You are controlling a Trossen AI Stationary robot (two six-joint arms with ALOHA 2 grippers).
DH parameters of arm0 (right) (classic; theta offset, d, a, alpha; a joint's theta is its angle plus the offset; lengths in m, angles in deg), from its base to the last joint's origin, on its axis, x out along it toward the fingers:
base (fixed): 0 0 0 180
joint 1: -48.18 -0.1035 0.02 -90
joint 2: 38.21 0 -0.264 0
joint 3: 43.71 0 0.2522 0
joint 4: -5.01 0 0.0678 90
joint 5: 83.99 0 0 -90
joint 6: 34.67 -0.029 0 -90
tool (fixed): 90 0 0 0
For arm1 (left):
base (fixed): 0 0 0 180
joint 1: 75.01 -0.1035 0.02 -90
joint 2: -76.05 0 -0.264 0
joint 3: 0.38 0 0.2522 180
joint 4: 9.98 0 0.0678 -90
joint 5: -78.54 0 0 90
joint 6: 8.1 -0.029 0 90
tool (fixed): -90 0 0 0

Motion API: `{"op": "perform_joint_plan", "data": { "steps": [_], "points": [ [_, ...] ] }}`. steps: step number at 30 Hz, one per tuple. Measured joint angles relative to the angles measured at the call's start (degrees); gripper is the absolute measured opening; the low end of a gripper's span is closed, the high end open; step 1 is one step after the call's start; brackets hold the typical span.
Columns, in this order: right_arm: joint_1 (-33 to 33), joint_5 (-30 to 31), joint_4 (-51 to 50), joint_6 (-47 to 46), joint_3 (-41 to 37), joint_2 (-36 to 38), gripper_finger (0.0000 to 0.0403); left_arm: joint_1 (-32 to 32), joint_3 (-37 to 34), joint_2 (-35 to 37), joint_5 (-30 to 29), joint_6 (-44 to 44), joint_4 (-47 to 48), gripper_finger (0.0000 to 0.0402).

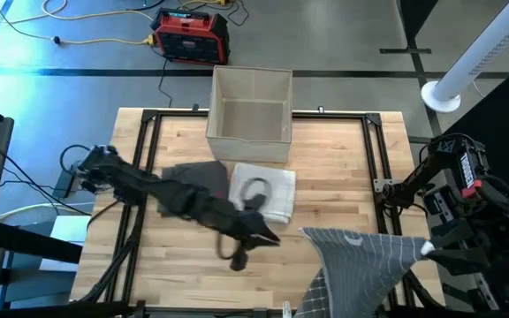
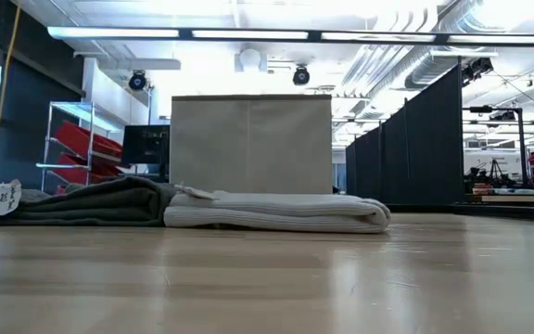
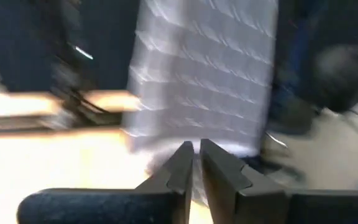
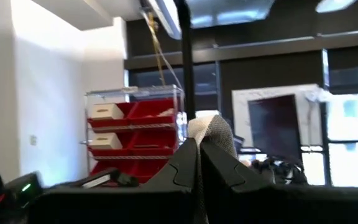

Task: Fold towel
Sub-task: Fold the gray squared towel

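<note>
The left pincer [image 1: 239,259] hangs over the middle of the wooden table [image 1: 343,168], its fingers almost shut on nothing. The grey striped cloth towel [image 1: 360,261] hangs wide and loose at the near right edge. The right pincer [image 4: 197,149] is pinched tight on its right corner.

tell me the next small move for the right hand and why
Probably carry the grey patterned towel inward over the bare wood. The right hand is shut on a corner of it, and it hangs off the table's near right edge, not laid flat for folding.
</note>
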Motion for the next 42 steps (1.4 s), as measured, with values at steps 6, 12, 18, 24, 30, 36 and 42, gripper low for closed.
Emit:
{"op": "perform_joint_plan", "data": {
  "steps": [6, 12, 18, 24, 30, 36, 42],
  "points": [
    [1.62, -0.98, -5.1, -6.15, 0.0, 0.0, 0.0, -7.83, -2.3, -6.04, 8.15, -1.27, -3.38, 0.0102],
    [2.48, -2.73, -7.55, -8.6, 0.0, -0.02, 0.0, -14.18, -2.27, -9.86, 14.58, -4.41, -11.51, 0.0177],
    [2.83, -4.22, -8.45, -9.64, 0.0, -0.02, 0.0, -17.99, -2.24, -16.0, 27.76, 6.77, -24.28, 0.023],
    [3.12, -5.44, -9.27, -10.19, 0.0, -0.02, 0.0, -16.94, -2.24, -17.49, 29.12, 7.5, -27.69, 0.0233],
    [3.12, -5.44, -9.27, -8.69, 0.0, -0.02, 0.0, -15.84, -2.24, -18.9, 30.43, 8.1, -31.01, 0.0236],
    [3.12, -5.44, -9.29, -8.52, 0.0, -0.02, 0.0, -13.48, -2.21, -19.35, 30.93, 8.21, -31.6, 0.0236],
    [3.12, -5.44, -9.3, -8.47, 0.0, -0.02, 0.0, -12.03, -2.24, -19.41, 30.9, 7.25, -27.89, 0.0236]
  ]
}}
